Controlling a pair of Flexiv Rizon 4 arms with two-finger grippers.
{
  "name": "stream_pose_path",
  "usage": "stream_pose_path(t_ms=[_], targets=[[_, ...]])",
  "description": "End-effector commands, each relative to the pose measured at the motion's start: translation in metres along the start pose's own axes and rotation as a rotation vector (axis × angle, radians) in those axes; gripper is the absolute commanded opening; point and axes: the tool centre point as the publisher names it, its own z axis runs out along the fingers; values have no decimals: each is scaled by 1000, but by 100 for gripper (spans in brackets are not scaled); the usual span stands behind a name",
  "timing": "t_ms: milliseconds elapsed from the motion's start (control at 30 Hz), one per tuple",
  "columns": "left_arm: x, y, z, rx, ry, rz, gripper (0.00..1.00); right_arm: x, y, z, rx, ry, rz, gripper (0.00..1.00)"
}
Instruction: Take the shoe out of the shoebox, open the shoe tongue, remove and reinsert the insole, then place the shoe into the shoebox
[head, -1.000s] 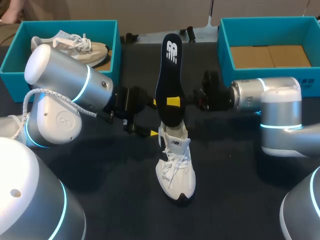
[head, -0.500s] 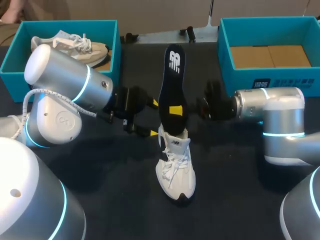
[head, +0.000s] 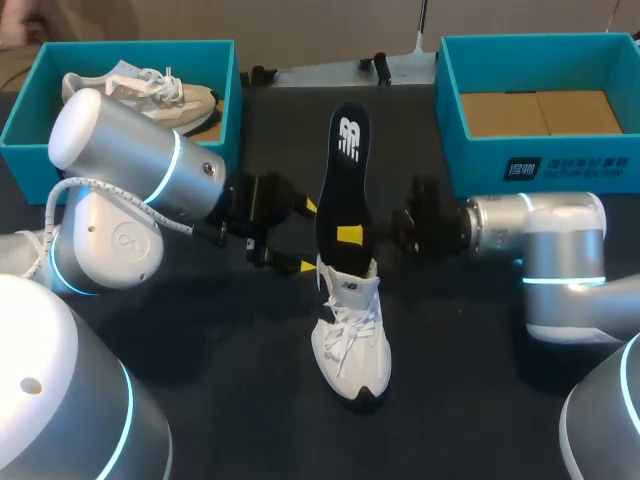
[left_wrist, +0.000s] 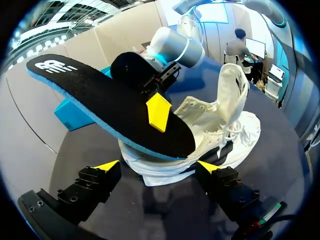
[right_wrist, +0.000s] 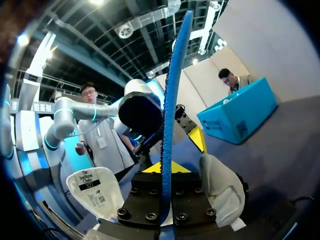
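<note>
Shoe (head: 350, 325) unboxed, tongue open; insole (head: 342, 190) pinched by right gripper (head: 349, 234), tip in shoe mouth; left gripper (head: 308, 236) spread at shoe heel; reinsertion, boxing not yet done.

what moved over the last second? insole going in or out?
In. The right pincer, shut on the insole, carried it down toward the shoe, so less of it stands above the opening. The left pincer stayed open beside the shoe, which kept its place.
</note>
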Motion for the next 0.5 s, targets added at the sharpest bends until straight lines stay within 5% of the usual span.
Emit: stream_pose_path(t_ms=[33,500], targets=[[1,-1,0,-3,-2,1,100,5,-8,3,14,-13,-10,0],[1,-1,0,-3,-2,1,100,10,-40,1,17,-38,48,0]])
